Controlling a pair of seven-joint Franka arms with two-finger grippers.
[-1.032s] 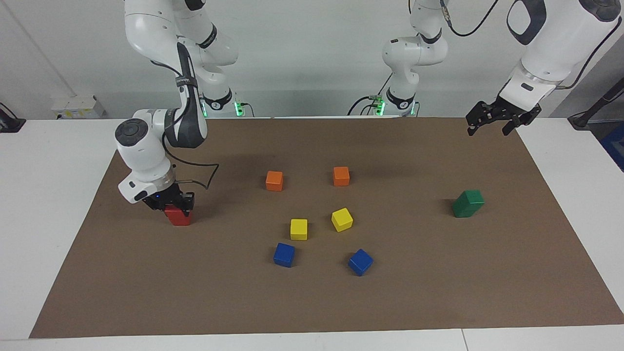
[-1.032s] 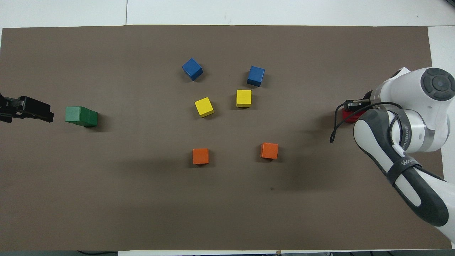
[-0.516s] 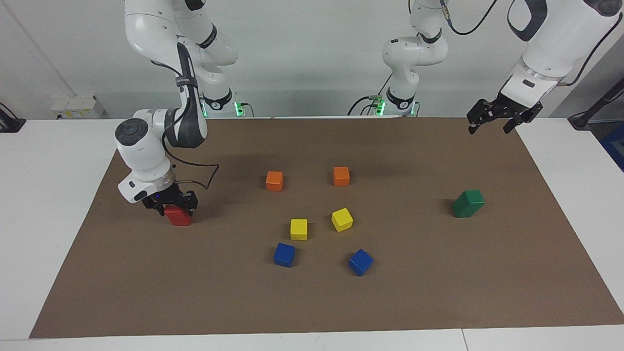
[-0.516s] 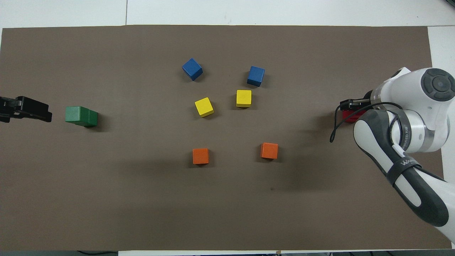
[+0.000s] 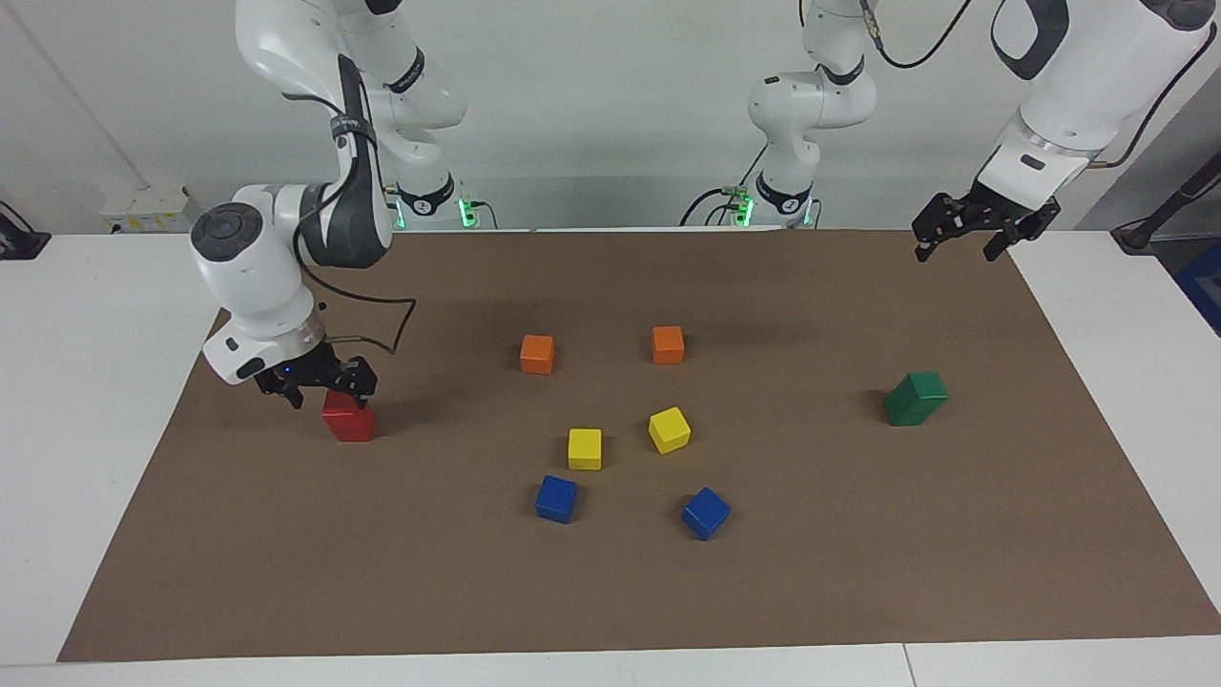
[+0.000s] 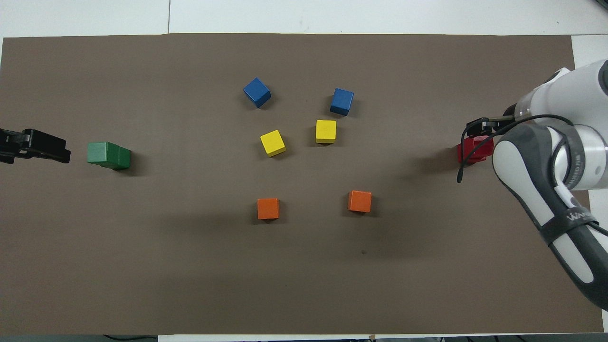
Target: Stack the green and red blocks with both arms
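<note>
The red stack (image 5: 348, 418) stands directly beneath the right hand (image 5: 320, 386), which hangs open, gripping nothing.

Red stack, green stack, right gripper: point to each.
red stack (image 5: 348, 420), facing view, front face.
green stack (image 5: 915, 398), facing view, side face.
right gripper (image 5: 322, 385), facing view, between its fingertips.

Red stack (image 6: 472, 149) under right gripper (image 6: 480, 127)
</note>
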